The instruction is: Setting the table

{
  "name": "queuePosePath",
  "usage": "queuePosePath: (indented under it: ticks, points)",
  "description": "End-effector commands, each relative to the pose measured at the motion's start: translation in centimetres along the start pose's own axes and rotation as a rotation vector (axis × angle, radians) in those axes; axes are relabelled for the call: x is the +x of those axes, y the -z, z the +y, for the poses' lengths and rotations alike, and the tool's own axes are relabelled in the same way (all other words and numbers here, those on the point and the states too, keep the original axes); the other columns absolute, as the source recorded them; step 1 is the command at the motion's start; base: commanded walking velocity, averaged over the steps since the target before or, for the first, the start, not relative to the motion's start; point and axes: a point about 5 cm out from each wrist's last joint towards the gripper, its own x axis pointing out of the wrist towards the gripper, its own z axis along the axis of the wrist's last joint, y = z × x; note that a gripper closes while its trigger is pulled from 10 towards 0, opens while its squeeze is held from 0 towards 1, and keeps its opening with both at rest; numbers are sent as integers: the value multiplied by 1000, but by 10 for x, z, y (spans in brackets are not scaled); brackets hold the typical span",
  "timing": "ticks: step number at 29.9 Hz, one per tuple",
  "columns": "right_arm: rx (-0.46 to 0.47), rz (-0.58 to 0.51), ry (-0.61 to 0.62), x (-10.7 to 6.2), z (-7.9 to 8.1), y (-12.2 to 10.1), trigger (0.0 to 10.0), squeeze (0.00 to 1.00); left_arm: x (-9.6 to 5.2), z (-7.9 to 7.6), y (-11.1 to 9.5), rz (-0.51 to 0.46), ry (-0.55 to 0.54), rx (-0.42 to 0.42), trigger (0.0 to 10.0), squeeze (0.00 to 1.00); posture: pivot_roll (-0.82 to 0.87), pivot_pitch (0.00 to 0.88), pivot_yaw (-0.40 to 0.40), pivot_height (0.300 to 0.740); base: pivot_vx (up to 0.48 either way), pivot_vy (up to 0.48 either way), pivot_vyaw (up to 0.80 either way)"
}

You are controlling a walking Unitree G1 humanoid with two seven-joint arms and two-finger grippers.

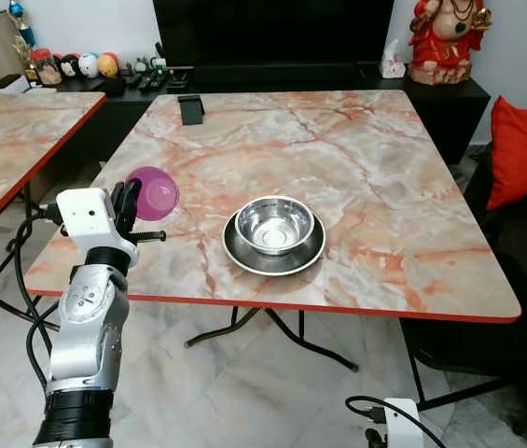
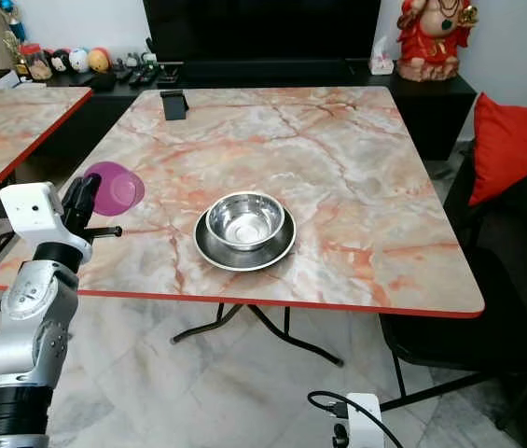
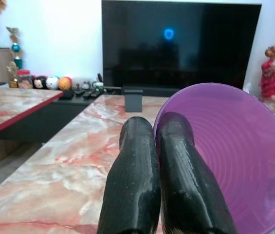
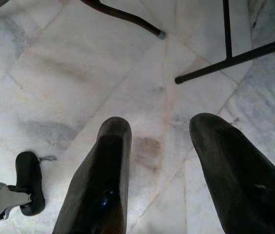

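Observation:
A purple plastic cup [image 1: 155, 192] hangs tilted above the near left corner of the marble table [image 1: 356, 168]. My left gripper [image 1: 129, 200] is shut on the purple cup's rim [image 3: 234, 156], one finger inside and one outside. A steel bowl [image 1: 273, 224] sits in a steel plate [image 1: 273, 250] near the table's front edge, to the right of the cup. My right gripper [image 4: 159, 161] hangs low over the floor, open and holding nothing.
A black phone stand [image 1: 191, 108] sits at the table's far left. A second marble table [image 1: 11, 140] stands to the left. Behind are a dark TV [image 1: 272, 33], a cabinet and a red statue [image 1: 447, 39]. A red cushion [image 1: 522, 149] lies at right.

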Motion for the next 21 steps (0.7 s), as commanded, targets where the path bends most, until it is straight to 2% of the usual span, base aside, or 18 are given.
queuePosePath:
  ticks: [1,11,15,21]
  points:
    - [6,12,-2,-1,0,3,10000,0,1,-1,0,10,20,-10,10000,0,-70,0,41,740,0,0,0]
    - [4,19,-2,-1,0,4,10000,0,0,-1,0,15,14,-21,10000,0,-68,0,39,740,0,0,0]
    - [-1,22,-3,0,1,3,10000,0,1,1,0,17,6,-32,10000,0,-66,0,39,740,247,0,-653]
    - [-4,17,-9,0,2,3,10000,0,2,2,-1,14,3,-31,10000,0,-65,0,40,740,249,0,0]
